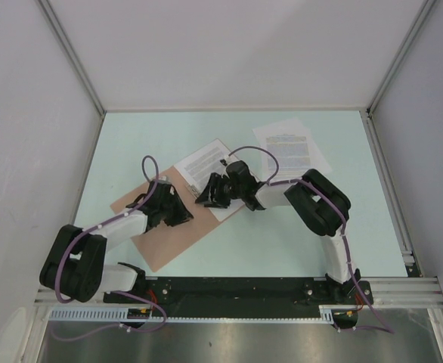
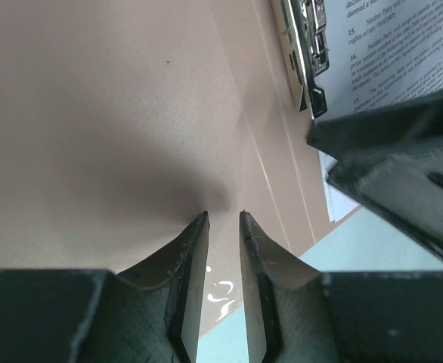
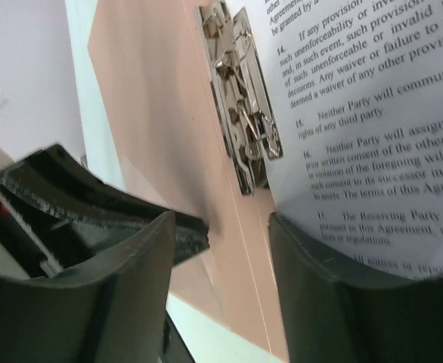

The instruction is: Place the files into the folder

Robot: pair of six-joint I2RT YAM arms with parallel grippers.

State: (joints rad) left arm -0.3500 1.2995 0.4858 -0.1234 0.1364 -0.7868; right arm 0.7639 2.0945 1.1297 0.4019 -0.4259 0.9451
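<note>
1. Plain pale grey walls (image 1: pixel 229 45), edged with metal rails (image 1: pixel 70 53), close the space on three sides.
2. The desk (image 1: pixel 282 234) is a smooth mint-green sheet. A black base plate (image 1: pixel 236 291) runs along the bottom of the top view.
3. Two black-and-white arms bend inward over the desk: the left arm (image 1: pixel 78 261) from lower left, the right arm (image 1: pixel 320 200) from lower right. Each carries a purple cable (image 1: pixel 150 170).
4. The folder (image 1: pixel 168 242), matte salmon-brown card, lies open and flat at centre-left, set at a slant, with a crease down its middle.
5. The centre file (image 1: pixel 205 165), white with dense black print, overlaps the folder's upper-right part.
6. The upper-right files (image 1: pixel 291 147), also printed, lie on the bare desk well apart from the folder.
7. A shiny metal clip (image 3: pixel 240 106) sits on the folder beside the centre file's edge.
8. The right fingers (image 3: pixel 131 287) stand wide apart, straddling the crease just below the clip, one by the paper's edge. Whether it touches the paper I cannot tell.
9. The left fingers (image 2: pixel 191 257) are a narrow gap apart over bare card, with nothing between them.
</note>
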